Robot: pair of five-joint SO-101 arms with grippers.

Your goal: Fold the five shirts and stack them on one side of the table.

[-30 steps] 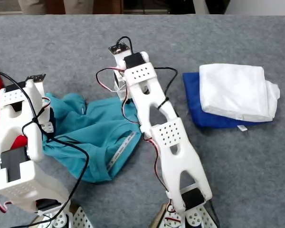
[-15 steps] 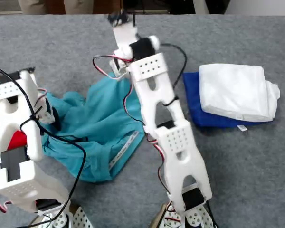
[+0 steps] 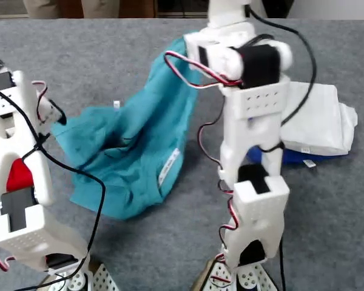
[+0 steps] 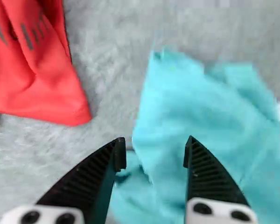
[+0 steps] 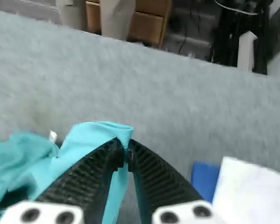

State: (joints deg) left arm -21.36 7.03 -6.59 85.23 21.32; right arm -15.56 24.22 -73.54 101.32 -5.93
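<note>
Two done: white shirt (image 3: 318,115) on blue shirt (image 5: 204,176), folded, at the right of the table (image 3: 79,54). Clamps the right gripper (image 5: 126,156) on a teal shirt (image 3: 139,145) corner, now carried high toward the far edge, low on the table a second ago. Holds the left gripper (image 4: 154,154) open over the opposite hem, near the red shirt (image 4: 32,60). Reads as spreading before folding.

Wooden drawers (image 5: 151,23) in the background
</note>
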